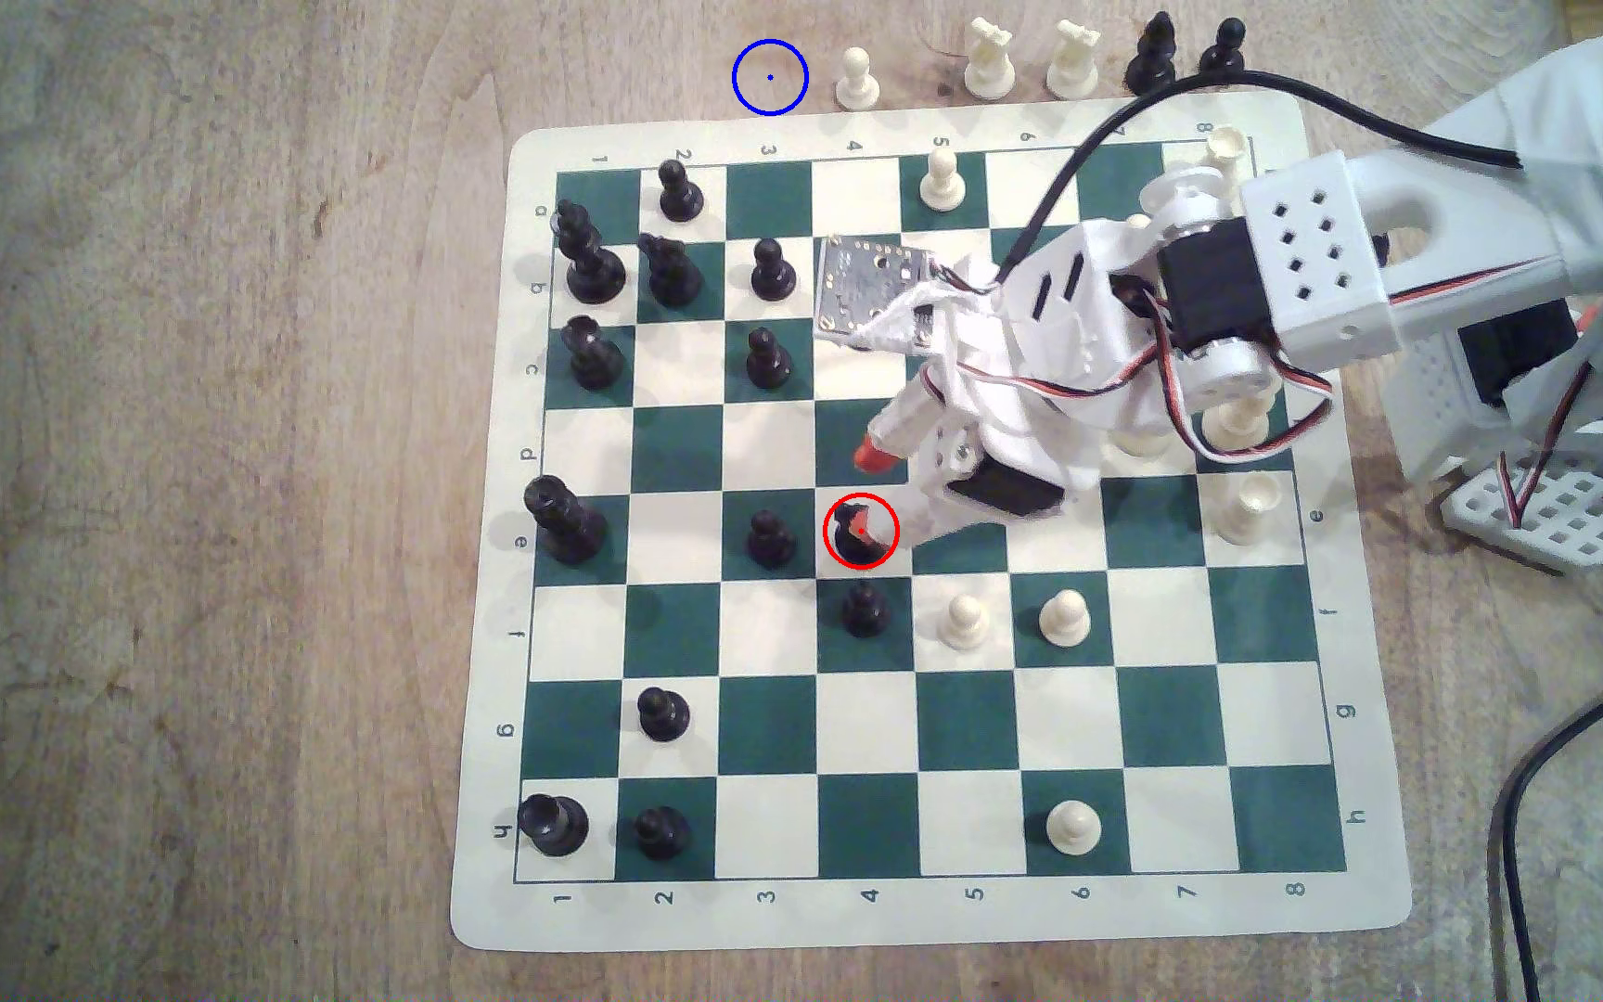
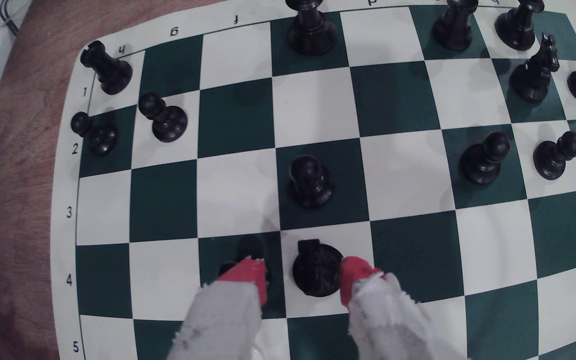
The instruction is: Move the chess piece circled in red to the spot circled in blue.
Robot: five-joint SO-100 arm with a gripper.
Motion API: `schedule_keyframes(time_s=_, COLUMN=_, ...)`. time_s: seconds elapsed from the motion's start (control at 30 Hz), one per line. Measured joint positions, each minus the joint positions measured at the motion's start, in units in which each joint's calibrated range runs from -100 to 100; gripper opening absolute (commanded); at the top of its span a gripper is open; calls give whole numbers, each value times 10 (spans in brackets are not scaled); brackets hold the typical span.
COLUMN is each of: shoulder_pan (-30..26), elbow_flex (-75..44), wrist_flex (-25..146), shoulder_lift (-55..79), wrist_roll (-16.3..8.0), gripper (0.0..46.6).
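Note:
The chess piece, a black knight [image 1: 860, 532] ringed in red, stands upright on a white square near the board's middle. In the wrist view the knight [image 2: 316, 270] sits between my two red fingertips [image 2: 352, 273], closer to one of them and seemingly touching it. My gripper [image 1: 886, 491] is open and straddles the knight from the exterior view's right. The spot, a blue ring with a centre dot [image 1: 770, 77], lies on bare wood beyond the board's far edge, up and slightly to the exterior view's left of the knight.
A black pawn [image 1: 865, 609] stands one square nearer than the knight, partly behind my other fingertip [image 2: 250, 273]. Another black pawn [image 1: 769, 540] is one square to the exterior view's left. A white pawn [image 1: 857, 79] stands just right of the blue ring.

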Motion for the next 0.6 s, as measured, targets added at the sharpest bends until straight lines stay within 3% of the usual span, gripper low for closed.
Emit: schedule_keyframes(time_s=0.6, shoulder_pan=-10, elbow_flex=-1, wrist_flex=-48, shoulder_lift=65, wrist_roll=-1, gripper=94)
